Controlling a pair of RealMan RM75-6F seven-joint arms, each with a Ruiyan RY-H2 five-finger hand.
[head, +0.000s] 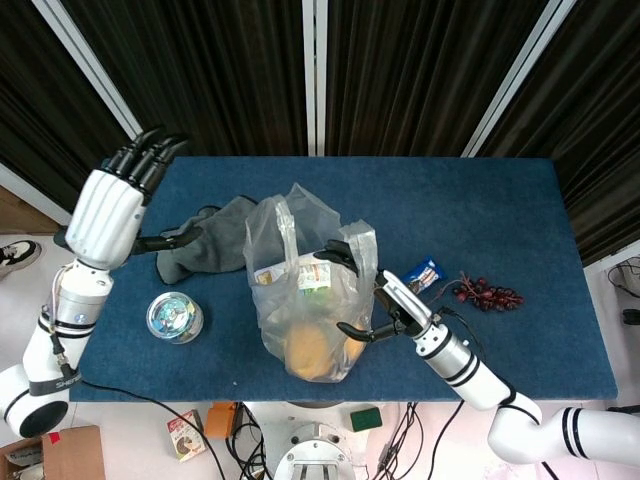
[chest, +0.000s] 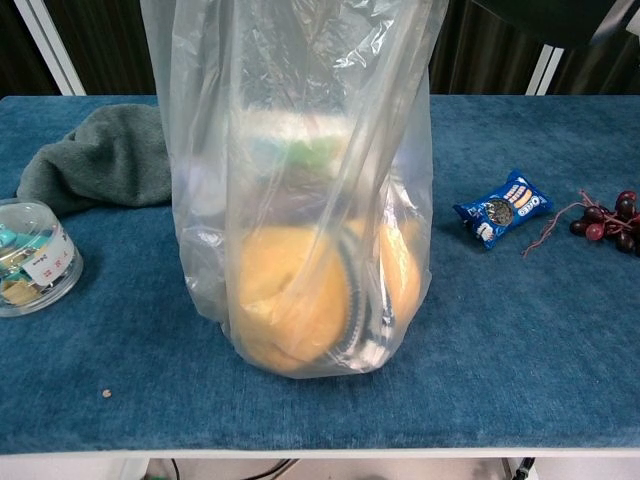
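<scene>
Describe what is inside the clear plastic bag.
The plastic bag holds orange round bread at the bottom and a green-labelled carton above; details are blurred by the plastic.

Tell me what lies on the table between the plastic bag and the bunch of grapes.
A small blue snack packet lies on the blue table between the plastic bag and the grapes, apart from both. The chest view shows it most clearly.

The lettering "OREO" reads clearly on the blue snack packet (chest: 502, 208).
</scene>
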